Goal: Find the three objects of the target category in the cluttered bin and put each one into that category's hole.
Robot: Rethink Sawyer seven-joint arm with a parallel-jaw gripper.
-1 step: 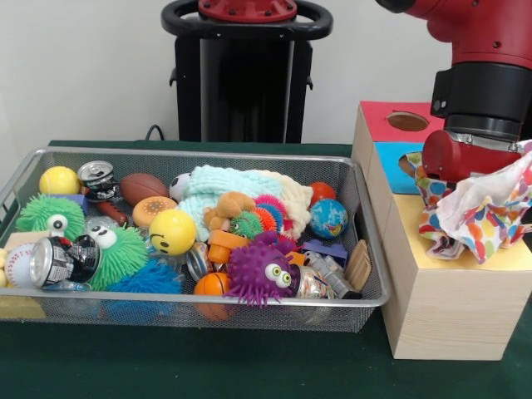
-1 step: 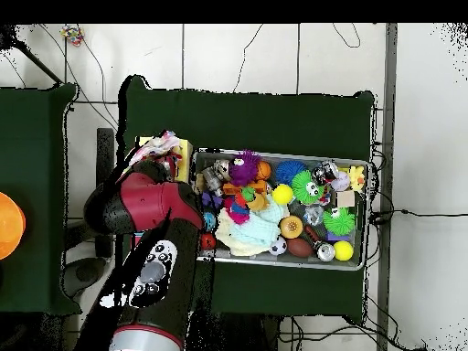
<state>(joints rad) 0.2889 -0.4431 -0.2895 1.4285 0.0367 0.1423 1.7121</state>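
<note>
My gripper hangs over the yellow end of the wooden box, buried in a bunched cloth with coloured dots that it is shut on. The cloth's lower folds touch the yellow top. From overhead the same cloth shows just past the red arm, left of the bin. Behind it the box has a blue section and a red section with an oval hole. A pale blue and cream knitted cloth lies in the middle of the wire bin.
The bin is crowded: a purple furry ball, a green furry ball, a yellow smiley ball, a globe ball, a football, cans, a plush toy. Dark green cloth covers the table.
</note>
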